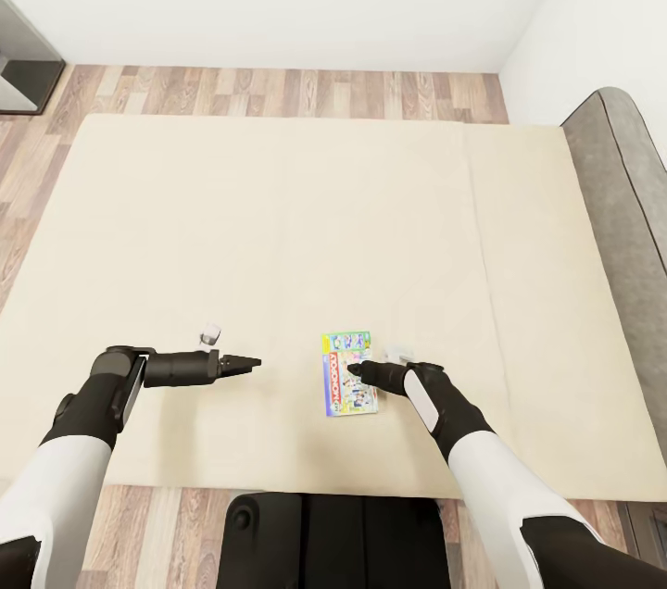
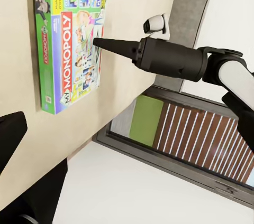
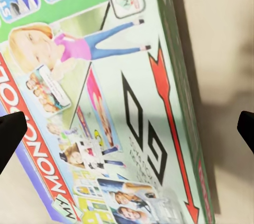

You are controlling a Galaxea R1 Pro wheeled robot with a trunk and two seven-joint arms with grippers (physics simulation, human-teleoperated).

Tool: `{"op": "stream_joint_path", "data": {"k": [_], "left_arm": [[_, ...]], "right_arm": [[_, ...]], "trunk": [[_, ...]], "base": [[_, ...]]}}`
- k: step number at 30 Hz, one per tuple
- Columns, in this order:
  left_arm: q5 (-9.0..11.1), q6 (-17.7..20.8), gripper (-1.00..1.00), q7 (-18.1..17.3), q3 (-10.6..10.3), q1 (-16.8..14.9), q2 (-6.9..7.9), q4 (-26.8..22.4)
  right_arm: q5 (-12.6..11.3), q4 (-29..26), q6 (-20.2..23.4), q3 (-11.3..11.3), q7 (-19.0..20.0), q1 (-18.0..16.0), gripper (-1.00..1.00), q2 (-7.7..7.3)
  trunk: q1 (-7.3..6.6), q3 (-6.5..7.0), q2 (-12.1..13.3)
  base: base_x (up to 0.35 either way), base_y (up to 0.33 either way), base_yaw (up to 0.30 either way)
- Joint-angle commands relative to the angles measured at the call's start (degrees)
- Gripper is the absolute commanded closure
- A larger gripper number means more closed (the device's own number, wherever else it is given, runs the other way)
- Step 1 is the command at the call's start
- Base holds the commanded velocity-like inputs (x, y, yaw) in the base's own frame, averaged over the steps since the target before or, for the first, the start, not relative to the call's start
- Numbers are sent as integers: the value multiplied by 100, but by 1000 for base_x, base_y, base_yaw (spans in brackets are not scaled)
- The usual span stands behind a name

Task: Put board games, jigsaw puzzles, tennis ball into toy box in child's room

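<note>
One board game, a flat pale box with a green edge and a red MONOPOLY band, lies flat on the bed near its front edge. My right gripper hovers just over the box's right half, open, touching nothing. In the right wrist view the game lies close below the right gripper, whose dark fingertips stand wide apart. My left gripper points at the game from the left, a short gap away, open and empty. In the left wrist view the game lies under the right gripper.
The beige mattress stretches wide around the game. A grey headboard runs along the right side. Wood-plank floor and white walls lie beyond the bed's far edge, with a dark grey unit at far left. My base abuts the bed's front.
</note>
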Motion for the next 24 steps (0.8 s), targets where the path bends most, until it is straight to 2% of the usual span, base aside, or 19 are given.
{"op": "stream_joint_path", "data": {"k": [1,16,24], "left_arm": [[-60,60,-100,-51,15,-3,-3,-6],[-60,60,-100,-52,15,-3,-3,-6],[-60,60,-100,-52,15,-3,-3,-7]], "right_arm": [[-9,-7,31,-5,10,-2,-100,0],[-9,-7,27,-3,23,1,-100,0],[-9,-7,27,-3,23,1,-100,0]], "trunk": [[3,-6,-9],[3,-6,-9],[3,-6,-9]], "base": [[0,0,0],[0,0,0],[0,99,0]]}}
